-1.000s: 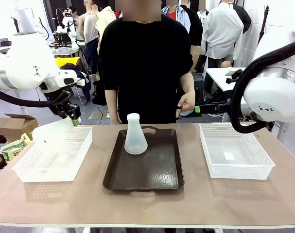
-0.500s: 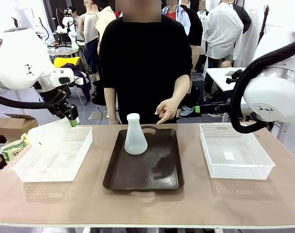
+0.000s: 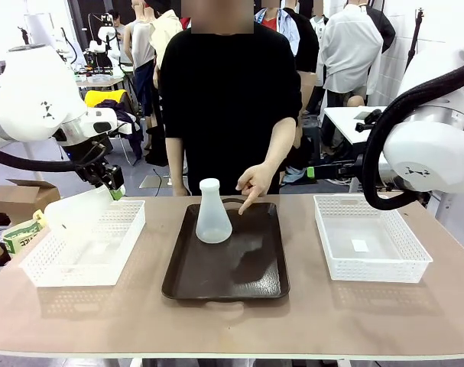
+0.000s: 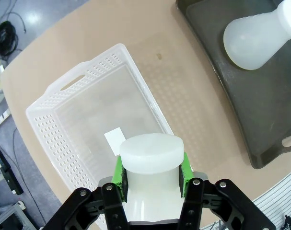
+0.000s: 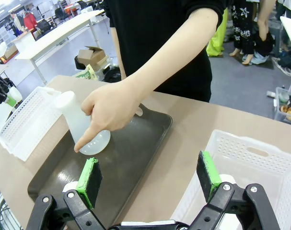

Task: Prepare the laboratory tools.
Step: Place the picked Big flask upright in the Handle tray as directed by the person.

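Carefully, the left claw (image 4: 152, 184) is gripping a translucent whitish conical flask (image 4: 151, 165) by its neck above the white mesh basket (image 4: 95, 124); lowering it straight is wisest; the right claw (image 5: 150, 179) is gaping, empty.

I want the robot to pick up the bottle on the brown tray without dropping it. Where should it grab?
Best around the narrow neck of the flask, coming from above: it stands upright on the tray, and its cone-shaped body looks wide and slippery. The person's hand is close, so wait.
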Robot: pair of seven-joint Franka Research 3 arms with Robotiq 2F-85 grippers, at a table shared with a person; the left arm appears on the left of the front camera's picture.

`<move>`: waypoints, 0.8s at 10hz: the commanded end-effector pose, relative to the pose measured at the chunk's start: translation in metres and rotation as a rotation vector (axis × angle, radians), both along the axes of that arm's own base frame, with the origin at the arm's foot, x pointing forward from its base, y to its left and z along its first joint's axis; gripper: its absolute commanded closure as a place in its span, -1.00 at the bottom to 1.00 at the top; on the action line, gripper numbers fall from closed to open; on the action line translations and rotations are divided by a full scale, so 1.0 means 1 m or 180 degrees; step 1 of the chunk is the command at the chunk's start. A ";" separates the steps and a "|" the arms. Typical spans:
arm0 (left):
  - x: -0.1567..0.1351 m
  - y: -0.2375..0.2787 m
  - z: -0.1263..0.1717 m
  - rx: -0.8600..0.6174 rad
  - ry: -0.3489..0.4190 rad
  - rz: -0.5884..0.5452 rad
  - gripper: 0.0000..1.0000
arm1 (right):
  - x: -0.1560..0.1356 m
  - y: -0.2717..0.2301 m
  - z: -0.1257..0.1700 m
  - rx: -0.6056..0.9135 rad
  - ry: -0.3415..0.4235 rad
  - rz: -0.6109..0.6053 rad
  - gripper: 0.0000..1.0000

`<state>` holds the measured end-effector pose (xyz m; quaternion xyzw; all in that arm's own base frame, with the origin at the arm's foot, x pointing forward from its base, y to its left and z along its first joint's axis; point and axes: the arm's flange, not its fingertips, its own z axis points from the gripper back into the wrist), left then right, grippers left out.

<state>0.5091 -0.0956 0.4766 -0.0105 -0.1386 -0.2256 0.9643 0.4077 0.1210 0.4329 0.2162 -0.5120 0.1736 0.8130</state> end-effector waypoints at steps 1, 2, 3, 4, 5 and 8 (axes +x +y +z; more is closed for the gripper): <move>0.003 -0.001 0.003 -0.0003 -0.0009 0.0020 1.00 | 0.003 -0.001 0.005 -0.0025 0.0059 -0.0001 -1.00; 0.003 -0.001 0.003 -0.0003 -0.0009 0.0020 1.00 | 0.003 -0.001 0.005 -0.0025 0.0059 -0.0001 -1.00; 0.000 0.000 0.000 0.0000 -0.0002 0.0000 1.00 | 0.003 -0.001 0.005 -0.0025 0.0059 -0.0001 -1.00; -0.004 -0.002 0.007 -0.0134 -0.0078 -0.0229 1.00 | 0.003 -0.001 0.005 -0.0025 0.0059 -0.0001 -1.00; -0.011 -0.005 0.017 -0.0276 -0.0182 -0.0401 1.00 | 0.003 -0.001 0.005 -0.0025 0.0059 -0.0001 -1.00; -0.051 -0.014 0.071 -0.0453 -0.0874 -0.0843 1.00 | 0.003 -0.001 0.005 -0.0025 0.0059 -0.0001 -1.00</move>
